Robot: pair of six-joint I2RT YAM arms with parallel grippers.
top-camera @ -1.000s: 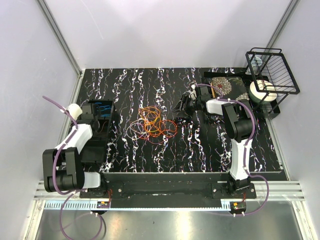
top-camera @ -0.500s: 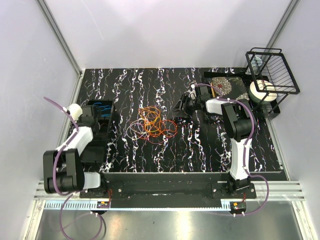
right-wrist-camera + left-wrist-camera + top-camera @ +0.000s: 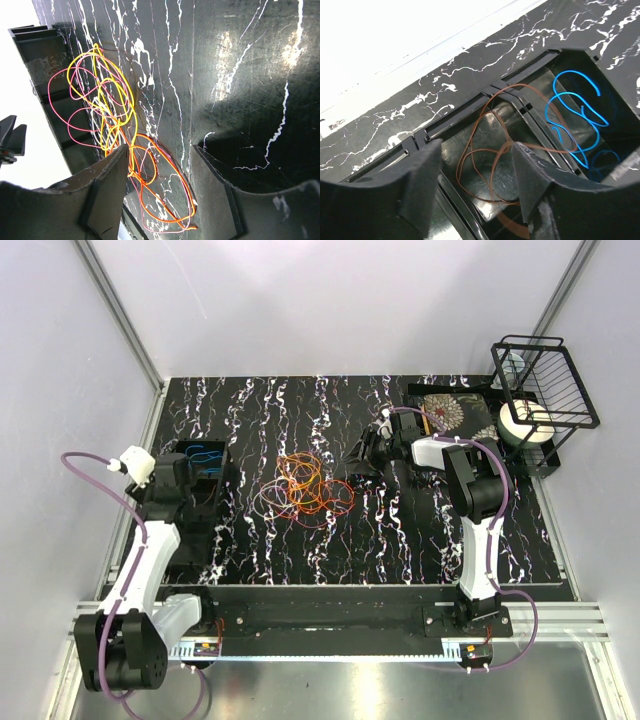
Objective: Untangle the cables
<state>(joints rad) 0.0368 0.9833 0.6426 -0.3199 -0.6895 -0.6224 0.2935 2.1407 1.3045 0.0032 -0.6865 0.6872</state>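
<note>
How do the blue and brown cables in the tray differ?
The blue cable is bright blue; the brown cable, orange-brown. In the left wrist view the blue cable fills the right compartment, the brown cable the one left of it. A brown loop crosses the divider toward the blue cable. Both are thin, loosely coiled, inside the tray.

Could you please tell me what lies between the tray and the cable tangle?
Only bare tabletop lies between the tray and the tangle; the top view shows this stretch.

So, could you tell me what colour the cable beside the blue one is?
That cable is brownish orange; the left wrist view shows it best.
</note>
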